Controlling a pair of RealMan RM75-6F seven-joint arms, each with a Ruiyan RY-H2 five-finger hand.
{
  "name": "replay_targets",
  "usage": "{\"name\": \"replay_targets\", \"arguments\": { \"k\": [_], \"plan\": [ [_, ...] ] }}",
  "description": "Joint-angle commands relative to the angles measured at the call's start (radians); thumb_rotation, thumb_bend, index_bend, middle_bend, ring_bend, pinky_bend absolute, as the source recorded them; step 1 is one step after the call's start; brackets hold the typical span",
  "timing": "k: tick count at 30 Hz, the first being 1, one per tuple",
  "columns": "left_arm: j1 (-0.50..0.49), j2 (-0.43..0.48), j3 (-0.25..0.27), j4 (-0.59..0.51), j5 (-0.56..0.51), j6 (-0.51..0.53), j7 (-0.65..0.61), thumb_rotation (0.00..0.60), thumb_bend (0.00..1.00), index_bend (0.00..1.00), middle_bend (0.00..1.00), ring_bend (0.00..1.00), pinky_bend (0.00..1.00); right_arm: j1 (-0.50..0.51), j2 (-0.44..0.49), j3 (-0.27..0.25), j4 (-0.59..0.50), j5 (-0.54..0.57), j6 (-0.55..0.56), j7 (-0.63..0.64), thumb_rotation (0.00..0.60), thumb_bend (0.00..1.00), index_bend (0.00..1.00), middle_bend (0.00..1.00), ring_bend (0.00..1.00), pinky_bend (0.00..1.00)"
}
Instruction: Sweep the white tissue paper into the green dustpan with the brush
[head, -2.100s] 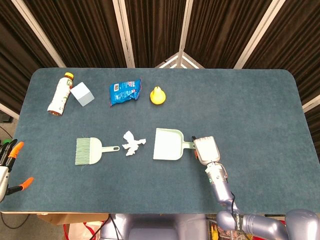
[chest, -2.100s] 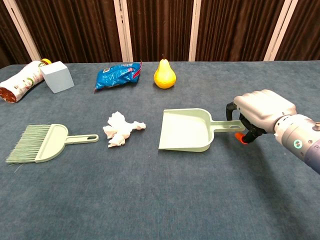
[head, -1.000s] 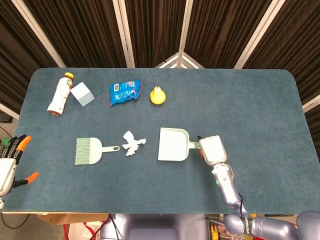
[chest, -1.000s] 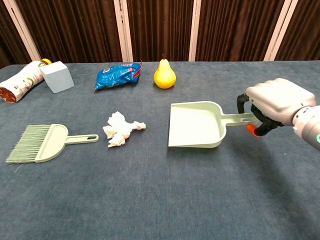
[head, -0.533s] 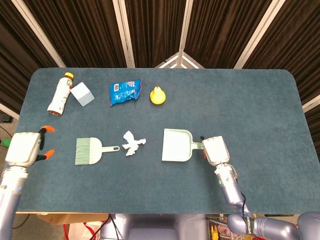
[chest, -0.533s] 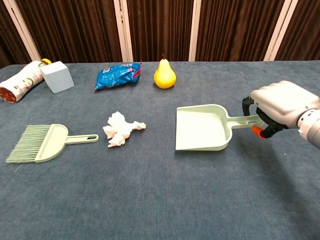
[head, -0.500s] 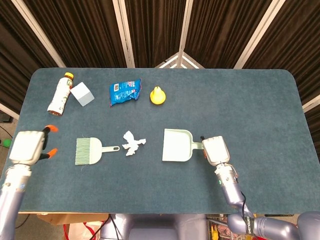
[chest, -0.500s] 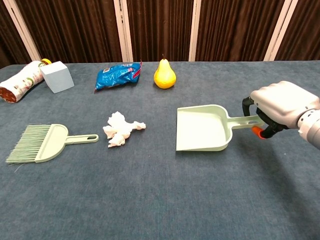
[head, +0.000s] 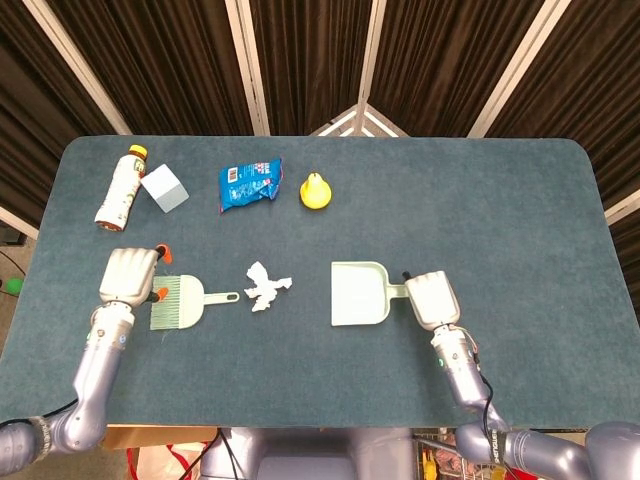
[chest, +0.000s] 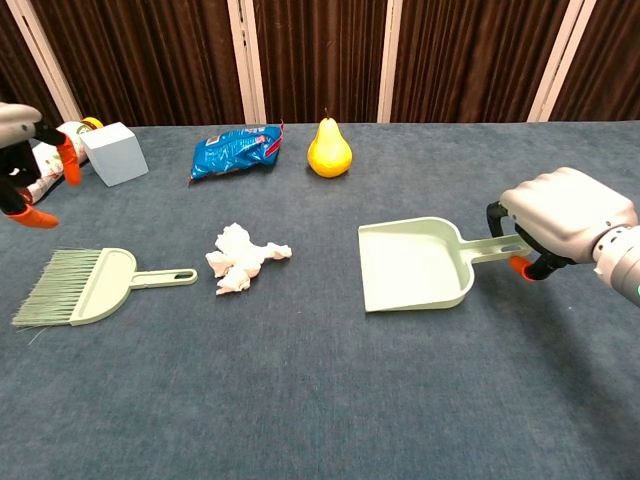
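Observation:
A crumpled white tissue (head: 266, 287) (chest: 240, 258) lies mid-table. To its left lies the pale green brush (head: 184, 299) (chest: 90, 284), bristles pointing left, handle toward the tissue. My left hand (head: 130, 274) (chest: 28, 172) hovers over the brush's bristle end, orange-tipped fingers apart, holding nothing. The green dustpan (head: 359, 294) (chest: 417, 264) sits right of the tissue, its mouth facing left. My right hand (head: 432, 300) (chest: 567, 219) grips the dustpan's handle.
Along the back of the blue table (head: 500, 200) lie a bottle (head: 118, 190) on its side, a pale cube (head: 165, 187), a blue snack bag (head: 248, 184) and a yellow pear (head: 316, 191). Dark curtains hang behind.
My left hand has swung in from the table's left edge to above the brush. My right hand has drawn the dustpan to the right, away from the tissue.

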Motion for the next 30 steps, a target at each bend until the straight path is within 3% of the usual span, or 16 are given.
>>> {"name": "replay_targets", "arguments": {
  "k": [1,9,30],
  "plan": [
    [-0.034,-0.035,-0.003,0.017,-0.052,-0.006,0.031,0.600,0.29,0.44,0.94,0.93,1.00,0.000,-0.001,0.001,0.005,-0.003,-0.002,0.003,0.600,0.50,0.61,0.82,0.84,0.88],
    [-0.094,-0.127,0.019,0.037,-0.178,0.010,0.105,0.600,0.29,0.43,0.99,0.97,1.00,-0.002,0.002,0.007,0.008,-0.007,-0.007,0.011,0.600,0.51,0.61,0.82,0.84,0.88],
    [-0.158,-0.290,0.029,0.160,-0.287,0.026,0.084,0.600,0.39,0.42,1.00,0.97,1.00,-0.011,0.013,0.010,0.000,-0.013,-0.015,0.019,0.600,0.51,0.61,0.82,0.84,0.88]
  ]
}}
